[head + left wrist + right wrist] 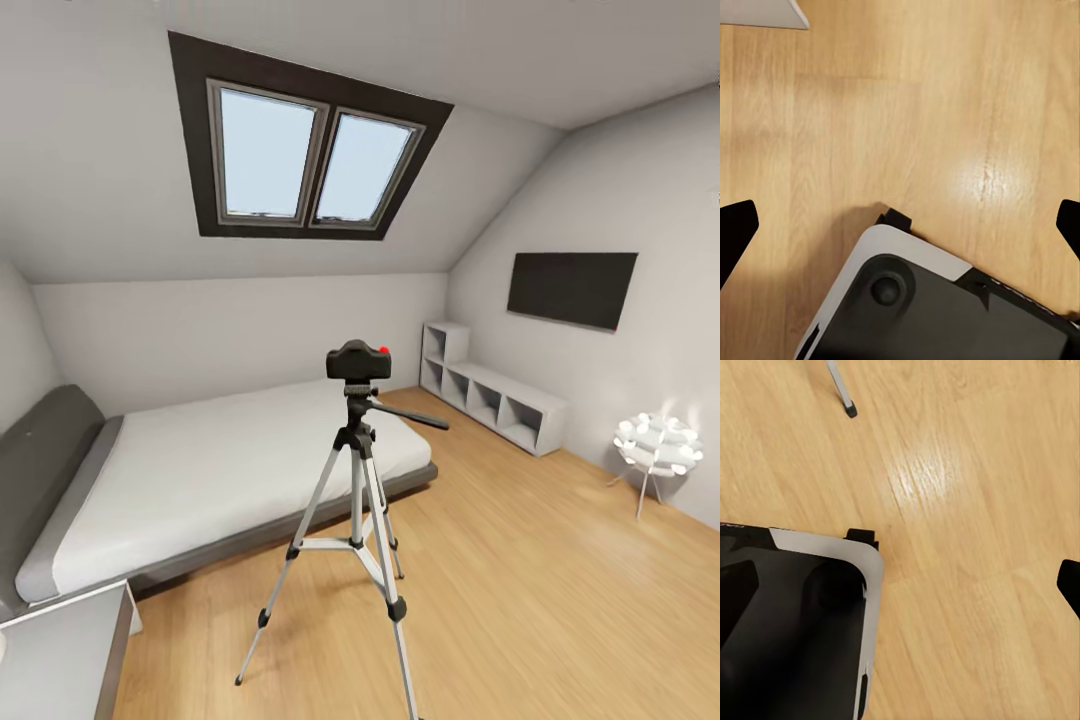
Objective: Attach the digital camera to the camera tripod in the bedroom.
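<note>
In the bedroom, the digital camera (358,361), black with a red dot on top, sits on the black pan head of the camera tripod (352,500). The tripod stands on the wood floor in front of the bed, its handle pointing right. One silver leg with a black foot (850,411) shows in the right wrist view. My left gripper (900,232) hangs open over the floor, black fingertips (735,229) far apart and nothing between them. My right gripper (900,589) is open too, one fingertip (1069,583) at the frame edge, low beside my base.
A low grey-framed bed (200,480) lies behind the tripod. White cube shelves (490,395) and a dark wall screen (570,287) are on the right, with a white round stand (655,445) near them. A white cabinet (60,650) is at lower left. My base (907,315) is below both grippers.
</note>
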Robot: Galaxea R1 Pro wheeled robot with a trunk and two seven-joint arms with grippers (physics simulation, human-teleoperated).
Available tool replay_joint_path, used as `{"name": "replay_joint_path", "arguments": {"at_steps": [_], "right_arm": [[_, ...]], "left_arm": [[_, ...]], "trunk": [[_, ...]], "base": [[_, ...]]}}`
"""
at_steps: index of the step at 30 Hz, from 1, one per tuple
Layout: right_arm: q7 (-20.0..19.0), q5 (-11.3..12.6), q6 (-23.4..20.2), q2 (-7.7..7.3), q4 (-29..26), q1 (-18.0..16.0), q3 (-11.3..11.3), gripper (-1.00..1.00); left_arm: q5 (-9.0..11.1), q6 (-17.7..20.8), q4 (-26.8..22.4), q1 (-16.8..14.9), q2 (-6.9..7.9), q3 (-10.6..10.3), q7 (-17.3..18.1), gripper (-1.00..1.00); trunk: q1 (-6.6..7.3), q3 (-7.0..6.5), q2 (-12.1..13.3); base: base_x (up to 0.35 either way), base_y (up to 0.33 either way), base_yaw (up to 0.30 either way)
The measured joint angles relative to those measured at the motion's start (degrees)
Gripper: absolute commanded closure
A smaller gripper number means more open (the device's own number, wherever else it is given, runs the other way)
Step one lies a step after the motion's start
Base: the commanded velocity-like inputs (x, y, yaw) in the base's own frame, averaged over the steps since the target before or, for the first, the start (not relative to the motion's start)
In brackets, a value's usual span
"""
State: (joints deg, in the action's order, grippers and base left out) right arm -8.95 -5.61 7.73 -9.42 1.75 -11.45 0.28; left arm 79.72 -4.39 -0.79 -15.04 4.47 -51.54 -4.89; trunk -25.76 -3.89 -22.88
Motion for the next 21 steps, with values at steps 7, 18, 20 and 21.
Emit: {"name": "replay_joint_path", "arguments": {"at_steps": [7,18,20,21], "right_arm": [[0.0,0.0,0.0,-0.06,0.0,0.0,0.0,-1.00],[0.0,0.0,0.1,-0.21,0.0,0.0,0.0,-1.00],[0.0,0.0,0.0,-0.24,0.0,0.0,0.0,-1.00],[0.0,0.0,0.0,-0.25,0.0,0.0,0.0,-1.00]], "left_arm": [[0.0,0.0,0.0,0.0,0.00,0.0,0.0,-1.00],[0.0,0.0,0.0,0.0,0.00,0.0,0.0,-1.00],[0.0,0.0,0.0,0.0,0.00,0.0,0.0,-1.00],[0.0,0.0,0.0,0.0,0.00,0.0,0.0,-1.00]], "trunk": [[0.00,-0.65,0.0],[0.00,-1.66,0.0],[0.00,-1.85,0.0],[0.00,-1.94,0.0]], "base": [[0.000,0.000,0.000],[0.000,0.000,0.000],[0.000,0.000,0.000],[0.000,0.000,0.000]]}}
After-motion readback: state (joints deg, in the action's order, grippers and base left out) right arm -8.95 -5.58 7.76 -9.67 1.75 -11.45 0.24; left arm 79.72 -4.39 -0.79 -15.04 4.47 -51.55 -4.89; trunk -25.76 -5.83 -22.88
